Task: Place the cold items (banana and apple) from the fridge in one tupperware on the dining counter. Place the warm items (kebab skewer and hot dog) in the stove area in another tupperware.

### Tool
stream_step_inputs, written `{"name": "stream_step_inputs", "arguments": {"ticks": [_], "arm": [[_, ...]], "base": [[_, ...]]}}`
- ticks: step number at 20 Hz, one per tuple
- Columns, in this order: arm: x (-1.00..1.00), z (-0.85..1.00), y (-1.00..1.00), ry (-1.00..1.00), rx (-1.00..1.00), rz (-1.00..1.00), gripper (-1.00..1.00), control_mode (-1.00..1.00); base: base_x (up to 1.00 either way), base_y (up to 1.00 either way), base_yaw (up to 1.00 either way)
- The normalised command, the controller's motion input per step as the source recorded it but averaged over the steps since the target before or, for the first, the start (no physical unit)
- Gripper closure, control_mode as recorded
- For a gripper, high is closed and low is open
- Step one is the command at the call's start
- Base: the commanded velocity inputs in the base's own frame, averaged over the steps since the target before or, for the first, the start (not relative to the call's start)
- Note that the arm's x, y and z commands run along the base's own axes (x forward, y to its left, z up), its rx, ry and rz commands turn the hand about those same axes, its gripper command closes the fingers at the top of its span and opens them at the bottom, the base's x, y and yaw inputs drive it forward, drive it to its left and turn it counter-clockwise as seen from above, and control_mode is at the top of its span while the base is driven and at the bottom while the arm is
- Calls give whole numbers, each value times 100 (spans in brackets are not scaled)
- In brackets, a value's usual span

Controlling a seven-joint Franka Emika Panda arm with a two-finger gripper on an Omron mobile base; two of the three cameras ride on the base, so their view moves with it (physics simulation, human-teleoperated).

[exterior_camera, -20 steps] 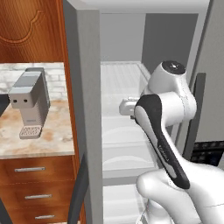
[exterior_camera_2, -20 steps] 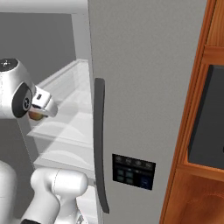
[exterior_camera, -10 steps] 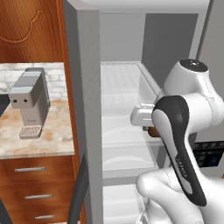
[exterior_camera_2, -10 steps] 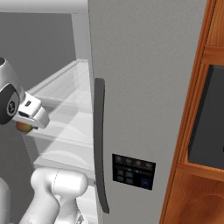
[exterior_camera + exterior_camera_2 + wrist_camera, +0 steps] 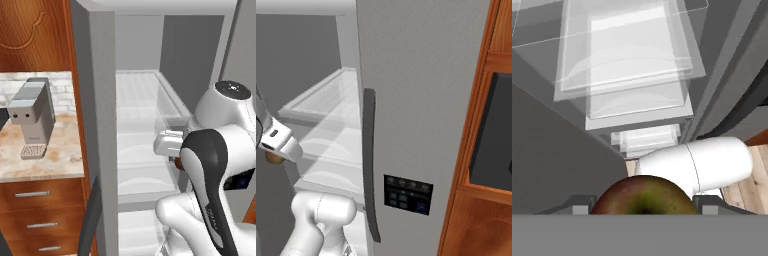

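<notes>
Apple [image 5: 644, 196] is sitting pinched between the gripper [image 5: 643, 207] fingers near the open fridge [image 5: 95, 115]; being round, firm and smooth, it is probably best squeezed across its widest middle.

Grey coffee machine [image 5: 31, 117] on marbled tabletop [image 5: 60, 155] at 9 o'clock, wood drawers [image 5: 42, 215] below at 7; dark wall oven [image 5: 495, 135] at 3 o'clock in wood cabinet [image 5: 468, 220].

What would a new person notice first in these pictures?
First, the dark red-brown apple, held between the jaws at the bottom of the hand view. Next, the open fridge with its clear shelves, in the middle of the left base view. Also the grey coffee machine on the marbled counter to its left.
</notes>
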Motion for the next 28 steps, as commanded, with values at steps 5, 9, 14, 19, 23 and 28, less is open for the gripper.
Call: {"name": "stream_step_inputs", "arguments": {"ticks": [5,9,14,19,23,28], "arm": [[0,0,0,0,0,0,100,100],[0,0,0,0,0,0,100,100],[0,0,0,0,0,0,100,100],[0,0,0,0,0,0,100,100],[0,0,0,0,0,0,100,100],[0,0,0,0,0,0,100,100]], "base": [[-39,-6,-54],[-33,-30,-86],[-37,-33,-98],[-20,-33,-100],[0,-39,-100],[40,-39,-94]]}}
